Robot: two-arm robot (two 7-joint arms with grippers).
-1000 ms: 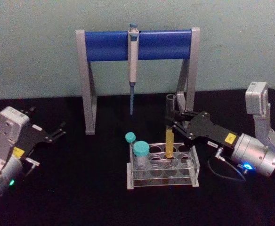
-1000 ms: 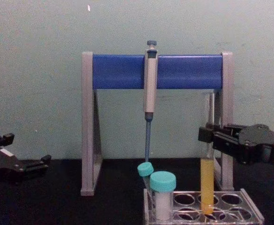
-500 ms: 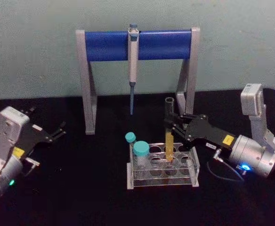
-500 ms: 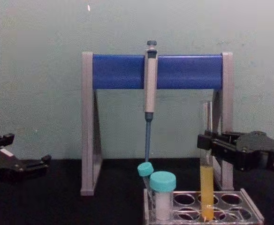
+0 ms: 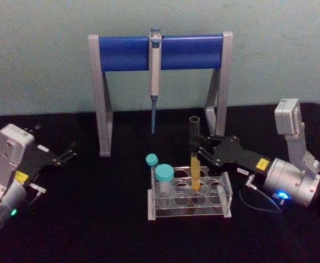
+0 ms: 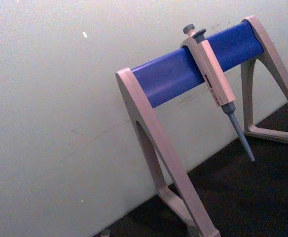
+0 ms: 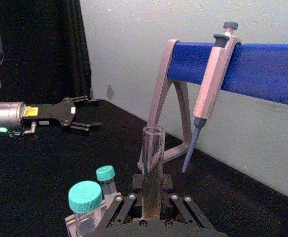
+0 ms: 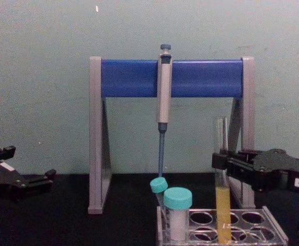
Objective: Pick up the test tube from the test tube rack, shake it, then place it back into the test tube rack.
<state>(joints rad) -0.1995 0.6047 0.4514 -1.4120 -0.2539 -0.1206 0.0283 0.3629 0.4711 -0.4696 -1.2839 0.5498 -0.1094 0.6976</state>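
The right gripper [image 5: 199, 147] pinches the test tube [image 5: 195, 167] above the liquid, holding it upright so it aligns with the hole. Its lower end sits in a back-row hole of the rack [image 5: 187, 213]. The left gripper [image 5: 67, 154] rests spread, well apart.

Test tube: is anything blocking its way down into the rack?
Nothing visible. The right gripper holds the test tube upright, its lower end inside a rack hole. The capped tubes stand apart at the rack's left end. The left gripper sits parked far left.
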